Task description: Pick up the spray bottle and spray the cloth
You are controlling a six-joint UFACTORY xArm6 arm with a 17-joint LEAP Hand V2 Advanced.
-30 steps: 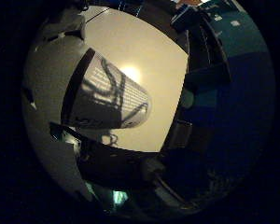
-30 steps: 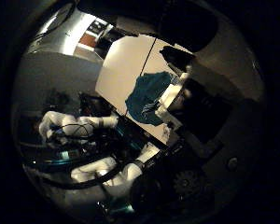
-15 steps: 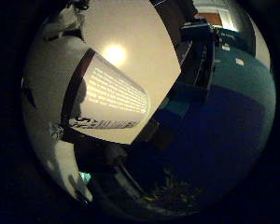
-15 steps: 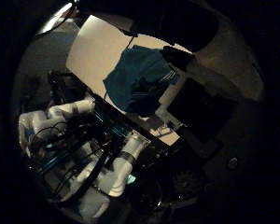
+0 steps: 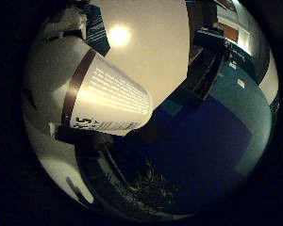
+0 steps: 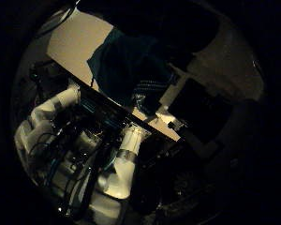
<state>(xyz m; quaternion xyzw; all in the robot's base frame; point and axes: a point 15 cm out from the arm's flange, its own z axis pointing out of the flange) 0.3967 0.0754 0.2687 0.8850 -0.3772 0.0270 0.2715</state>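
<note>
A white spray bottle (image 5: 85, 94) with a brown band and a printed label fills much of the little finger side view, close against my palm. My right hand (image 6: 201, 112) is curled round it, and dark fingers (image 5: 205, 66) reach across beside the bottle. The bottle's nozzle is hidden. A teal cloth (image 6: 126, 70) lies crumpled on the pale table (image 6: 70, 42), near the table's edge, at some distance from my palm.
The white robot arm (image 6: 122, 159) and its base sit beside the table's edge. A blue and teal floor area (image 5: 212, 141) spreads past the table. A lamp's reflection (image 5: 119, 34) glares on the tabletop.
Both views have swung as my hand turns. The cloth now shows larger and nearer in the thumb side view. The bottle stays fixed against my palm.
</note>
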